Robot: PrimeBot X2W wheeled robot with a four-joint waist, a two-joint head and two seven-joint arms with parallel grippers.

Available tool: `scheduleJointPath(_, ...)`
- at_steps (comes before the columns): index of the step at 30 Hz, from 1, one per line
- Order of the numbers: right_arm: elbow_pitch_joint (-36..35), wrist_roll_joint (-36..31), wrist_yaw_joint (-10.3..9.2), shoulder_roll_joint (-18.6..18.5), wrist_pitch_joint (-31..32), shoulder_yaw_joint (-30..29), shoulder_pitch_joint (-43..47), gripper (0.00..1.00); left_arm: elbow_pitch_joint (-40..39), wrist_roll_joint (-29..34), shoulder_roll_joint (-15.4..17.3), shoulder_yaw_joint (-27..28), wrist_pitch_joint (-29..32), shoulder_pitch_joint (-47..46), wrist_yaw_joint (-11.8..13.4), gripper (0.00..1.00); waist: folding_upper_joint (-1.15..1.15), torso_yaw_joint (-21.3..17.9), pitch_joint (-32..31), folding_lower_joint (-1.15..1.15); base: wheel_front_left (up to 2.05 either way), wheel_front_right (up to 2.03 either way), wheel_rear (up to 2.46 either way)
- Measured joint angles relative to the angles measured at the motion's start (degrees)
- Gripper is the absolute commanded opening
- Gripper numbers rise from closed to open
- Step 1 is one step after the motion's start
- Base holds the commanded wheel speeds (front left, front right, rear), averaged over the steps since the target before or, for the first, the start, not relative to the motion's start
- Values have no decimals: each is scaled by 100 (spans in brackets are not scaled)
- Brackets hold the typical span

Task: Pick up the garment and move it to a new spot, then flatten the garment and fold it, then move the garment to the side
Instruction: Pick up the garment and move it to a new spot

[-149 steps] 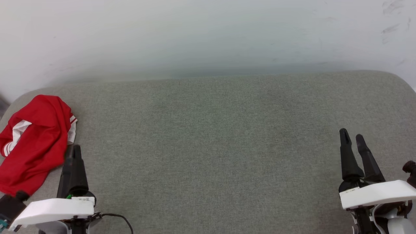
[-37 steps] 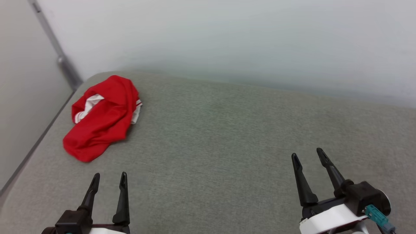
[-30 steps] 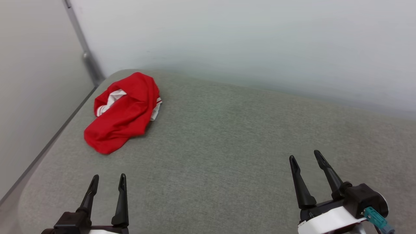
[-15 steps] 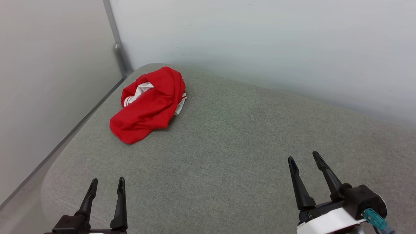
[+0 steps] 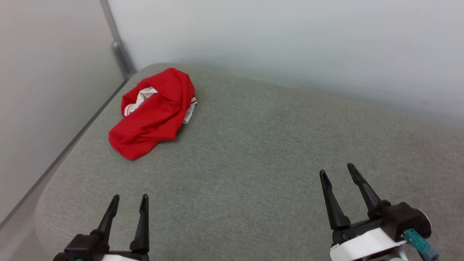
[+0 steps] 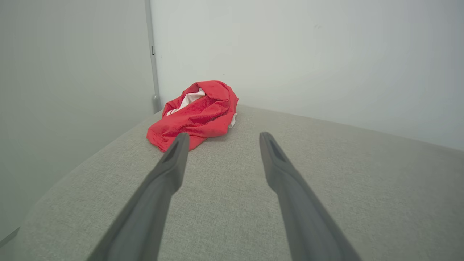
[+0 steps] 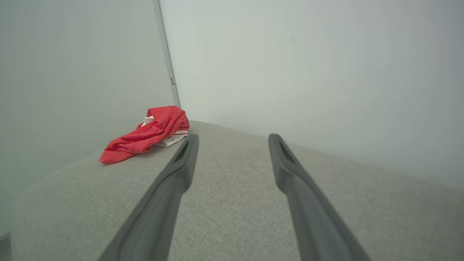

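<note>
The garment (image 5: 154, 112) is a bright red shirt with white, striped trim showing, lying crumpled in a heap near the far left corner of the grey cushioned surface (image 5: 253, 152). It also appears in the left wrist view as the garment (image 6: 197, 112) just beyond the fingers, and in the right wrist view as the garment (image 7: 148, 134) off to the left. My left gripper (image 5: 129, 199) stands open at the lower left, well short of the garment, holding nothing. My right gripper (image 5: 338, 171) is open at the lower right, far from it.
A pale wall (image 5: 290, 43) runs behind the surface and another (image 5: 43, 90) along its left side, meeting at a grey corner strip (image 5: 117, 47). The surface's rounded left edge (image 5: 47, 195) drops off close to my left gripper.
The head camera has kept swinging towards the left corner, then back slightly, so the garment shifted in the picture. The garment itself lies as before, and both grippers stay open.
</note>
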Motion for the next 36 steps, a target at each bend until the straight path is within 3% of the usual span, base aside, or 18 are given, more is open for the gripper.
scheduleJointPath(3,-53,-91,0,0,0,-1,-124,100,186,-236,51,-15,0,-197,1,100,0,-111,180,1,0,0,0)
scheduleJointPath(9,-127,105,-1,-1,0,-334,-413,100,509,-787,471,-21,0,-1195,1,100,0,-346,779,1,0,0,0)
scheduleJointPath(15,-326,-131,0,8,0,-559,-711,100,1282,-1513,1616,-545,289,-2649,0,100,0,-602,1530,2,0,0,0)
scheduleJointPath(25,-683,-337,0,3,0,-626,-1099,100,2163,-3431,3478,-1637,3056,-4961,-8,100,0,-1052,2636,2,0,0,0)
scheduleJointPath(32,-847,-330,0,4,0,-482,-1256,100,2616,-4725,3943,-2136,4857,-5826,-8,100,0,-1396,3219,2,0,0,0)
scheduleJointPath(36,-882,-314,0,4,0,-444,-1282,100,2924,-4883,4120,-2294,5243,-6087,-8,100,0,-1564,3461,1,0,0,0)
